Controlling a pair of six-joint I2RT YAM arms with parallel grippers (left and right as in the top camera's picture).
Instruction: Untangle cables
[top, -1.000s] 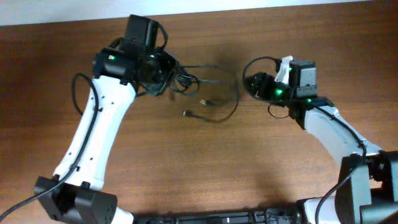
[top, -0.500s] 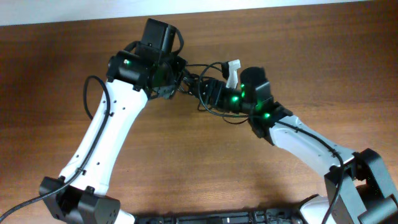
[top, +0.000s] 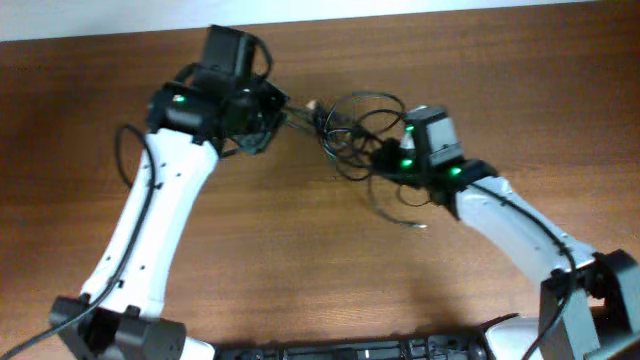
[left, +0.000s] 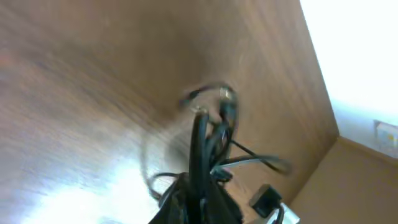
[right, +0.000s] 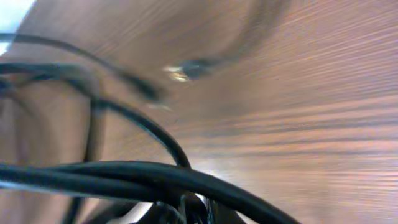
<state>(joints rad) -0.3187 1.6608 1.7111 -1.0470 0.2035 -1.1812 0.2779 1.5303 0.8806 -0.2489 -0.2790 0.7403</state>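
The cables (top: 352, 122) are thin black cords in a tangle of loops, stretched over the wooden table between my two grippers. My left gripper (top: 272, 112) is shut on the tangle's left end. In the left wrist view a strand of the cables (left: 200, 140) rises from that gripper (left: 199, 204) toward small plug ends (left: 226, 94). My right gripper (top: 381, 158) is shut on the tangle's right side. Close up, the cables (right: 124, 174) cross just above the right gripper (right: 196, 210). One loose end (top: 398, 205) trails toward the front.
The wooden table (top: 300, 260) reaches a pale wall strip at the far edge (top: 400, 8). Both white arms angle in from the front corners. A blurred plug end (right: 186, 68) lies on the wood beyond the right gripper.
My right gripper swung in from the right to the tangle, shut on it and drew it rightward. The left gripper shifted right, then back left, holding its end throughout.
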